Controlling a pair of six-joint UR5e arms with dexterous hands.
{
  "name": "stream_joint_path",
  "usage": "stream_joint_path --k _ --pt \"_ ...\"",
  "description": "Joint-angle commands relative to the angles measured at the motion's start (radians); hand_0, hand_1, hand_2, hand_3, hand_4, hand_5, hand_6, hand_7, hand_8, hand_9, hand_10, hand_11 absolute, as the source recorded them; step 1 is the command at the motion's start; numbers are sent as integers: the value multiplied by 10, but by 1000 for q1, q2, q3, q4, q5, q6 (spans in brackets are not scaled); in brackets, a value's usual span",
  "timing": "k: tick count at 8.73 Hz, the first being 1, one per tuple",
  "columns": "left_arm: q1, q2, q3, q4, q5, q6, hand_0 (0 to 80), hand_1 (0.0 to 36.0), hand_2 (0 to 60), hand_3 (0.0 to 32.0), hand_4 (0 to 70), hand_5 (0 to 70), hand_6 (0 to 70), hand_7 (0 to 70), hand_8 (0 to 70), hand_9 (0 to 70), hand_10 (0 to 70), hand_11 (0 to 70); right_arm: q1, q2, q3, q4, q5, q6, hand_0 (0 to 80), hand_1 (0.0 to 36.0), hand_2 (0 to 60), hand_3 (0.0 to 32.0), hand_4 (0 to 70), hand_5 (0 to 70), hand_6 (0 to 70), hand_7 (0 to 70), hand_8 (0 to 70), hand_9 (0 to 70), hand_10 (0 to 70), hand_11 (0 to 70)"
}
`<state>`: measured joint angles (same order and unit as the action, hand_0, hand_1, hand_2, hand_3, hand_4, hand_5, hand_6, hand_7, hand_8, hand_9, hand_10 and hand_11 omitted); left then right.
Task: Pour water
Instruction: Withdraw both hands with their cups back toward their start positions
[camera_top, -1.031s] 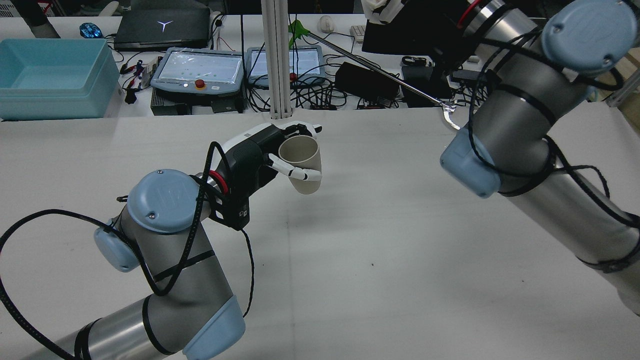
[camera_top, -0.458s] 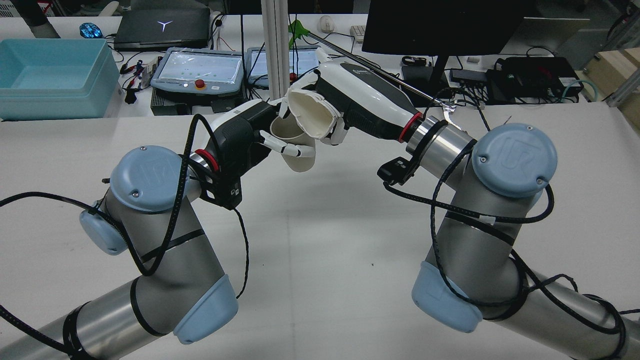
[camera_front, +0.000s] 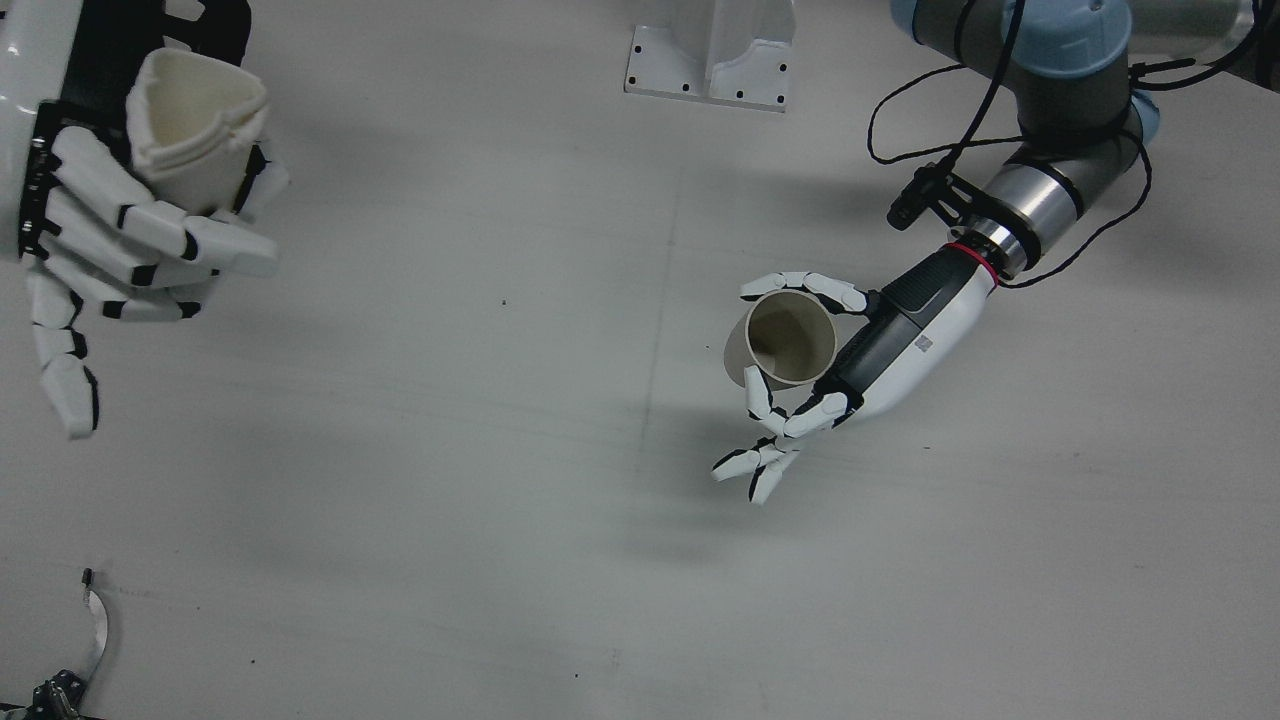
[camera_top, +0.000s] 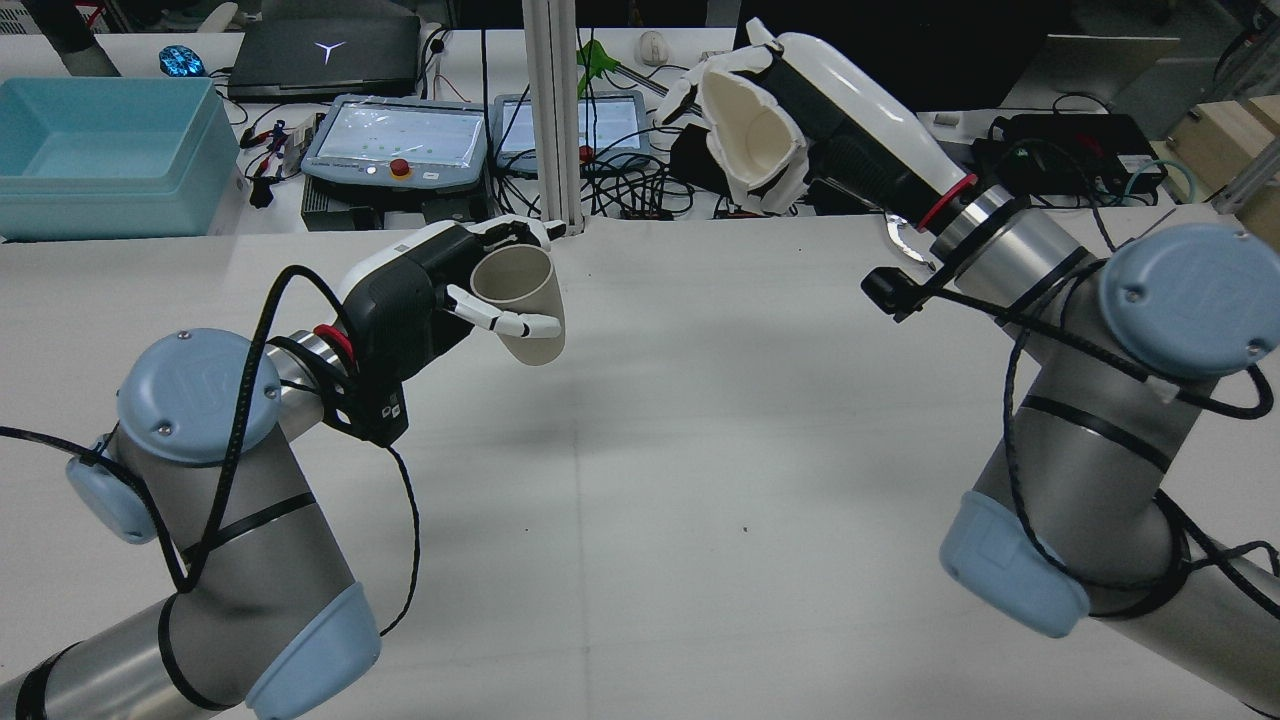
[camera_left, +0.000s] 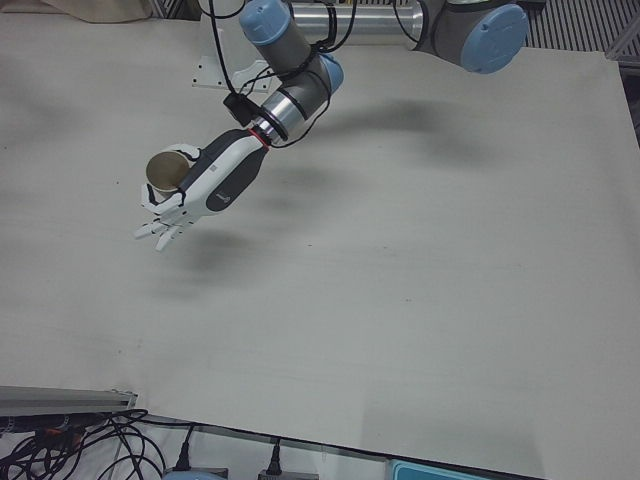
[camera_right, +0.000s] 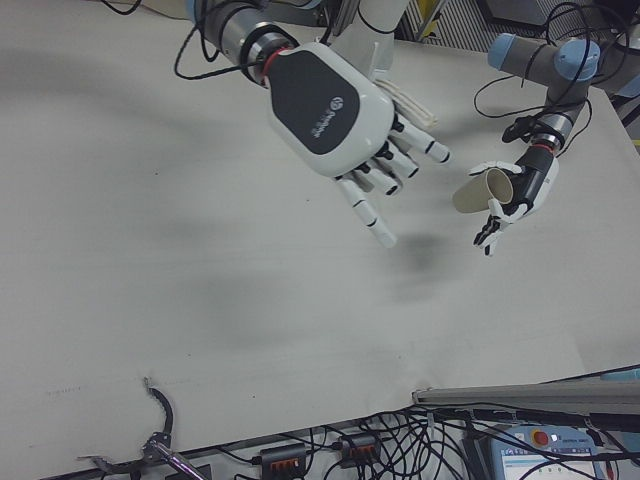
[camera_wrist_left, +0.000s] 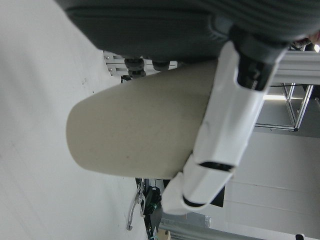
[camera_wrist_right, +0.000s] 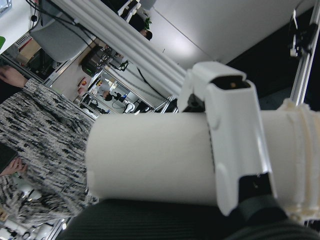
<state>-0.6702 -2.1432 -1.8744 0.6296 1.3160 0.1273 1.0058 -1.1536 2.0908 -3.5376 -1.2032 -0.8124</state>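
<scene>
Beige cup (camera_top: 522, 305): gripped in the left hand (camera_top: 420, 290), fingers curled round its wall; upright, tipped slightly; held above the white table (camera_top: 700, 480), mouth open upward; inside looks empty from the front view (camera_front: 790, 338)
White cup (camera_top: 750, 130): clasped by the right hand (camera_top: 830, 120), fingers wrapped about it; rim crumpled out of round (camera_front: 195, 110); raised high, mouth turned toward the rear camera
Spacing: the two cups well apart, beige on the robot's left, white on its right
Beyond the table: blue bin (camera_top: 100, 150); two pendants (camera_top: 400, 140); tangled cables
</scene>
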Motion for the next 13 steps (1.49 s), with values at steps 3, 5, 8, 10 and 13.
stream_joint_path --k 3,5,8,10,13 --pt "-146 495 21 -420 63 14 800 360 600 0 302 700 121 110 25 8 39 102 368 -222 -402 445 -186 548 800 360 600 0 189 276 617 700 515 684 127 235" --pt "-210 622 41 -554 78 35 800 360 600 0 320 700 120 111 27 8 40 103 376 -293 -564 641 -213 574 800 360 600 0 248 276 683 700 558 700 151 264" --pt "-236 641 128 -663 104 83 800 360 600 0 327 700 120 112 29 8 41 106 282 -282 -947 932 -193 614 788 360 600 0 265 271 700 700 636 700 184 303" --pt "-236 641 184 -712 104 132 800 360 600 0 324 700 118 110 29 8 42 107 171 -236 -1214 1076 -109 637 634 360 600 0 230 266 700 700 700 700 214 342" --pt "-238 641 250 -766 104 156 800 360 600 0 329 700 121 115 31 9 43 108 80 -202 -1356 1134 -16 639 594 360 600 0 129 264 663 700 700 700 238 376"
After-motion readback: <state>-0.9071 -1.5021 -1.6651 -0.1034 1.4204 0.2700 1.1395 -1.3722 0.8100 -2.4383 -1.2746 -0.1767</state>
